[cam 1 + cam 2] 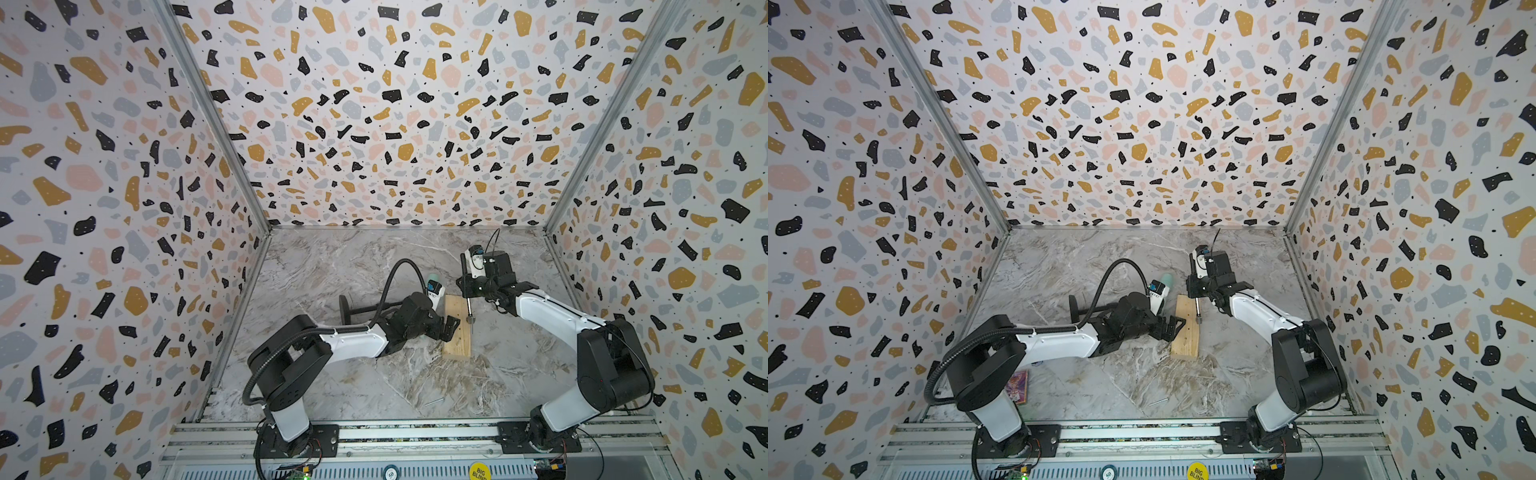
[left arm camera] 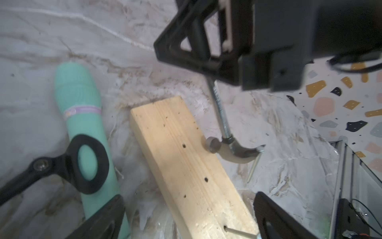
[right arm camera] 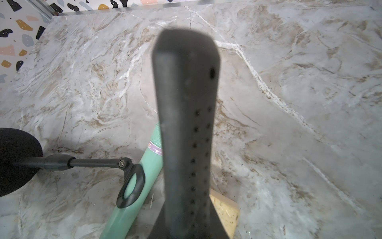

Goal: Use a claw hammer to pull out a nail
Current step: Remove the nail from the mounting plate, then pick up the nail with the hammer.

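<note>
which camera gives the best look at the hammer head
The left wrist view: the claw hammer's head is close and sharp, at the wooden block edge, a nail hanging at its claw. In both top views it is a tiny shape. The right wrist view shows only the handle.

Marble tabletop carries wooden block, mint-green stick, black disc-ended rod and, seemingly, a loose nail.

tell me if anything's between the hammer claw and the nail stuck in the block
yes: a pulled nail hangs in the claw hammer's claw, filling the slot. the left gripper's open jaws flank the wooden block, close beside the stuck nail
</note>
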